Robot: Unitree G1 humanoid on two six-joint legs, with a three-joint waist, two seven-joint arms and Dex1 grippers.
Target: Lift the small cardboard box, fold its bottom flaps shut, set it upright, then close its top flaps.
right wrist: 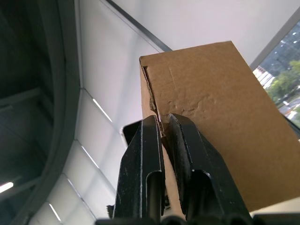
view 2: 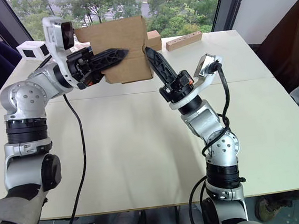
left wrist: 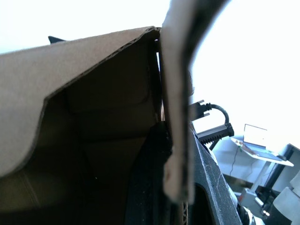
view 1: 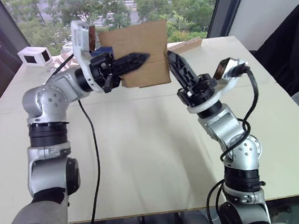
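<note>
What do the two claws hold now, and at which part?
Both hold the small cardboard box in the air: left claw on its wall, right claw on its edge.

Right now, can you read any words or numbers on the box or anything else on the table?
None: nothing in these pictures can be read.
The small cardboard box, held up between the left gripper and the right gripper, is plain brown with no print.
The white box at the table's far corner shows dark panels but no letters that I can make out.
</note>
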